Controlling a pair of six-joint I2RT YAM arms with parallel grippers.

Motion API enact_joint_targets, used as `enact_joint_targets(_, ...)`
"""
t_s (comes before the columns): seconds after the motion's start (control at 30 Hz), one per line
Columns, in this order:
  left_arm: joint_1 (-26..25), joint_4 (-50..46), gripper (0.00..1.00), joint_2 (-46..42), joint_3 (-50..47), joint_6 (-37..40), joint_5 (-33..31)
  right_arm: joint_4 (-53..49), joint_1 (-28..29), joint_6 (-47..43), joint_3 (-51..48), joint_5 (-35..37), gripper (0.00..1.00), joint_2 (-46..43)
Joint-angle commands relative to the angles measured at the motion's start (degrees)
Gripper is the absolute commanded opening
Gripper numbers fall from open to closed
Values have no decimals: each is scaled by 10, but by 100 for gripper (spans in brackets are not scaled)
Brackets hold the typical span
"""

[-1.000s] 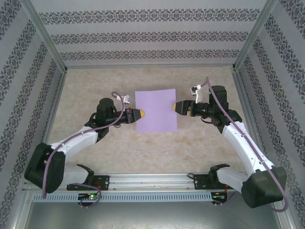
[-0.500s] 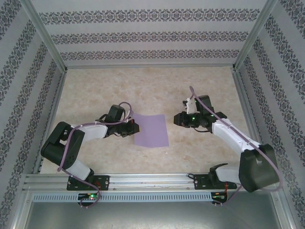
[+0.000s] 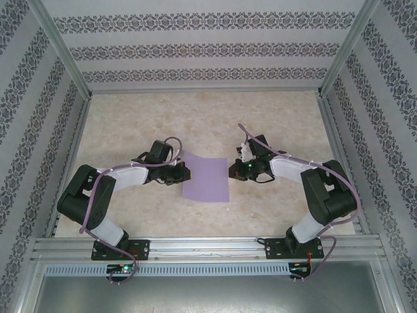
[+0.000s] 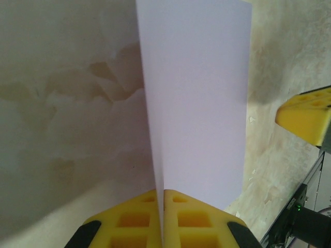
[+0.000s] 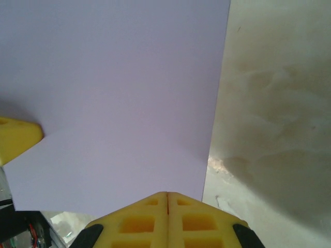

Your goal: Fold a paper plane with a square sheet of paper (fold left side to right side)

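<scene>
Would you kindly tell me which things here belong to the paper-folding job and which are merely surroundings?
Part of the job:
- square sheet of paper
- left gripper, shut on the sheet's edge
- right gripper, shut at the opposite edge

Just surroundings:
- table
- patterned walls
- metal rail by the arm bases

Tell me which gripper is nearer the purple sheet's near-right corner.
Right. The right gripper is shut above the square sheet of paper at its right edge, a little back from that corner; the left gripper holds the opposite, left edge.
</scene>
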Motion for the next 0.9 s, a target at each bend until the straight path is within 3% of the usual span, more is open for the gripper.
enact_joint_targets(0.0,-9,-31,3,5,19,21,6,14,9,2,14,7,0,24)
enact_joint_targets(0.27,-15,-23,9,2,27,13,16,19,17,-4,4,13,0,59)
enact_joint_targets(0.6,-23,-25,39,-32,42,-1,15,1,19,-12,-10,43,0,68)
enact_joint_targets(0.87,-43,-26,50,-31,66,-5,21,-4,22,-19,-6,49,0,73)
